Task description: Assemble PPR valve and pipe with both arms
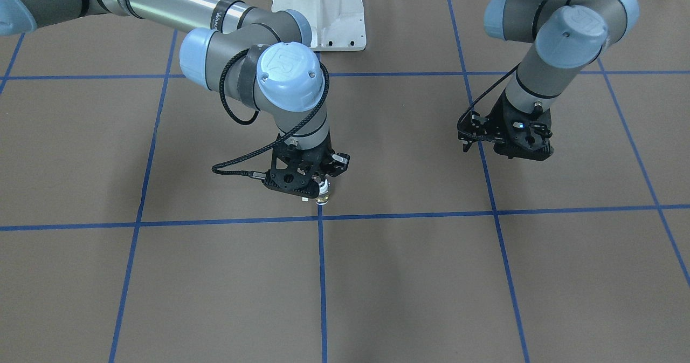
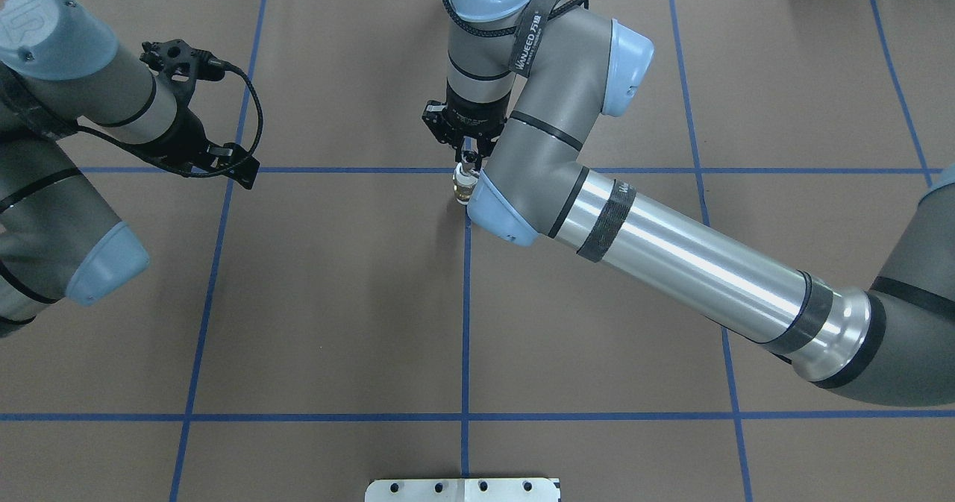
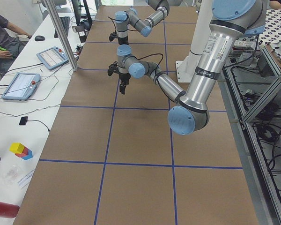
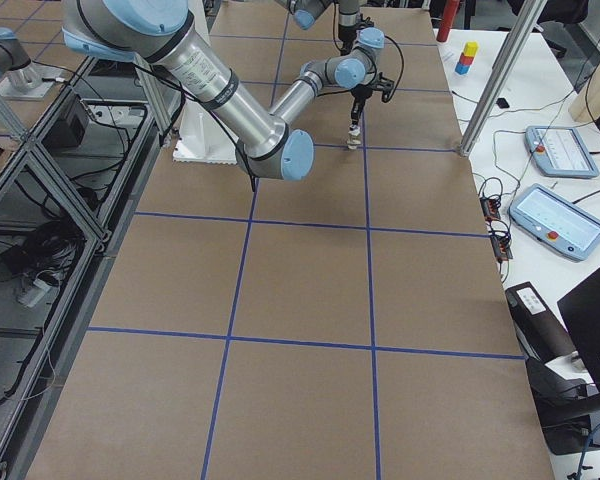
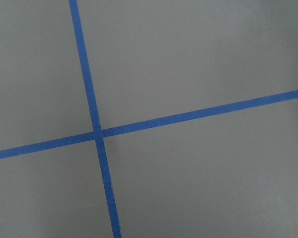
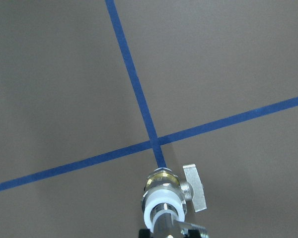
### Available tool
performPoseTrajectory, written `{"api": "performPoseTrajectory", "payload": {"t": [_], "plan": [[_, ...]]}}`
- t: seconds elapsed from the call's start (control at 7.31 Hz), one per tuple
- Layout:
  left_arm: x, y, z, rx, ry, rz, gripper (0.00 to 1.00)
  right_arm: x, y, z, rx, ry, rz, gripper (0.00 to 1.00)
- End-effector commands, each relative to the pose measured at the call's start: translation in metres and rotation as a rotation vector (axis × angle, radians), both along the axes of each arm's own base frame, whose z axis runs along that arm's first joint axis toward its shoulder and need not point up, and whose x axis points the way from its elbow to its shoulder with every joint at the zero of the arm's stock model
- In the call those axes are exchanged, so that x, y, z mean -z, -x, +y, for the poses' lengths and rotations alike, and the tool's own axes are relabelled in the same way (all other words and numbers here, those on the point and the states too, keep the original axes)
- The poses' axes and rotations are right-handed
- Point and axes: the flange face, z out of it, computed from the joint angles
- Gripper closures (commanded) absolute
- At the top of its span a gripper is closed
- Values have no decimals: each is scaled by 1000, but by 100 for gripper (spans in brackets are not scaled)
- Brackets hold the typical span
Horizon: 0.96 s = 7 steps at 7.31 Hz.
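Observation:
My right gripper (image 1: 322,183) points down over a crossing of blue tape lines near the table's middle. It is shut on the short silver pipe (image 6: 165,224). The pipe sits in the white top ring of the PPR valve (image 6: 164,196), which hangs upright below it. The valve (image 1: 323,193) shows a brass middle and a small side handle (image 6: 196,191). I cannot tell whether it touches the table. In the overhead view the valve (image 2: 464,186) sits just below the right gripper (image 2: 467,157). My left gripper (image 1: 520,152) hovers apart with nothing in it, also in the overhead view (image 2: 237,168). I cannot tell how its jaws stand.
The brown table cover carries a grid of blue tape lines (image 5: 97,134). The white bolted pedestal (image 1: 321,12) stands at the robot's side of the table. A side desk with tablets (image 3: 51,56) and a seated person (image 3: 4,33) lies beyond the table's far edge.

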Motion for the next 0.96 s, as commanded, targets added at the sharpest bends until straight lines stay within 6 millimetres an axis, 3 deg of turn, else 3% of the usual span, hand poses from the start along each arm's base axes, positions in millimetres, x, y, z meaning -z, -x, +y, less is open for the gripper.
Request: {"api": "performPoseTrajectory", "payload": {"t": [0.0, 0.82], "plan": [[0, 0, 0, 0, 0, 0, 1, -2, 2, -1, 1, 0, 3, 100], [4, 1, 1, 3, -2, 5, 1, -3, 8, 2, 1, -16, 14, 100]]}}
